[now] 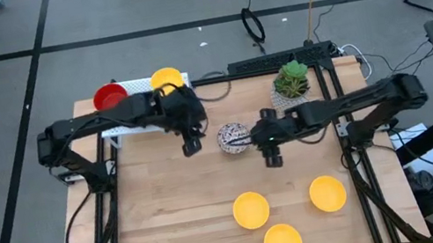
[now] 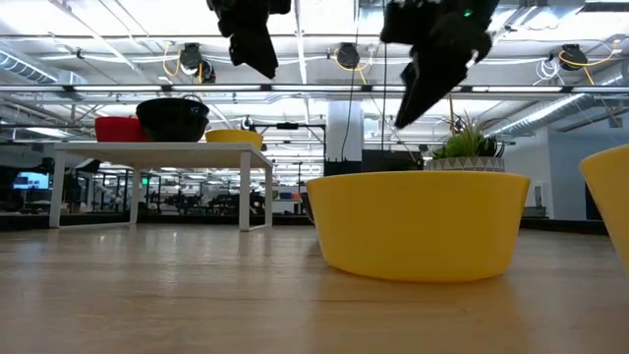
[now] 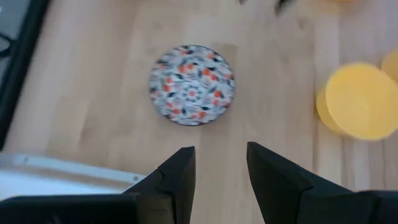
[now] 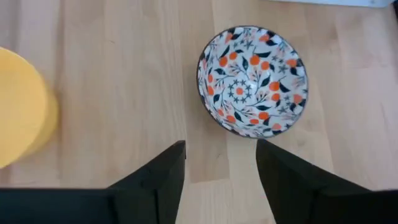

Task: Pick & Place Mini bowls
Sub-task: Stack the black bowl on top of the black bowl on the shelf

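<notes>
- The right gripper (image 4: 221, 180) hangs above the wooden table (image 1: 171, 219) with its fingers parted and nothing between them; the patterned bowl (image 4: 252, 81) sits just ahead of the fingertips, upright and empty.
- In the high view the right gripper (image 1: 271, 155) is just beside the patterned bowl (image 1: 233, 136), on the side toward the plant pot (image 1: 291, 81).
- The left gripper (image 3: 221, 177) is also parted and empty, and looks down on the same patterned bowl (image 3: 191, 84) from the other side; in the high view it (image 1: 191, 146) hovers near the bowl, between it and the white rack (image 1: 134, 87).
- The step in hand seems to be picking up the patterned bowl, most likely with the left arm.
- To do it well, one finger should go inside the rim and the other outside, pinching the wall squarely; coming down on the rim itself would likely tip or slide the bowl.
- The two grippers are close together, so only one should descend while the other holds clear.
- A red bowl (image 1: 110, 95) and a yellow bowl (image 1: 166, 79) already rest on the rack.
- Three more yellow bowls (image 1: 251, 209) wait on the near part of the table, well apart from both grippers.
</notes>
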You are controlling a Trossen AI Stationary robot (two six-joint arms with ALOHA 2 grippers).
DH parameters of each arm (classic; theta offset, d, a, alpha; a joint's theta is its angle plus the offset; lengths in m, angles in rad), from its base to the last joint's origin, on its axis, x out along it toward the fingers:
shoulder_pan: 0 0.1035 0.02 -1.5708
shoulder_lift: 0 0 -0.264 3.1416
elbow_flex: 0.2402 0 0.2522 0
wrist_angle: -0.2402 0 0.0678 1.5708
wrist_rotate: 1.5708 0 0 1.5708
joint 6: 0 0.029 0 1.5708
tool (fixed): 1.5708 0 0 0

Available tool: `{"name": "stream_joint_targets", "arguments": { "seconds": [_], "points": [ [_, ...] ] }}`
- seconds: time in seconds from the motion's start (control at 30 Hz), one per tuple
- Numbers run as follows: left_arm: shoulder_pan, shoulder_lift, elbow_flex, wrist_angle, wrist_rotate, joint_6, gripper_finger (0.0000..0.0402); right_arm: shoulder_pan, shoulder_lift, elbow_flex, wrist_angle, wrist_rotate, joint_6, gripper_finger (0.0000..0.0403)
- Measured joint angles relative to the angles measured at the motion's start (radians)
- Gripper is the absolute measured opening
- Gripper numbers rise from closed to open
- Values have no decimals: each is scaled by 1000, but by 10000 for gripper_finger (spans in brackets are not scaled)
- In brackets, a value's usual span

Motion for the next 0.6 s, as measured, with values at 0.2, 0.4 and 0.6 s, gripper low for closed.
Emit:
{"name": "stream_joint_targets", "arguments": {
  "seconds": [0.2,0.4,0.6],
  "points": [
    [-89,89,0,18,-8,111,145,-1,-203,-127,-5,2,93,174],
    [-151,188,0,60,-12,244,145,-1,-396,-303,150,2,132,173],
    [-172,282,0,138,-92,321,145,-1,-531,-504,403,1,130,176]
  ]
}}
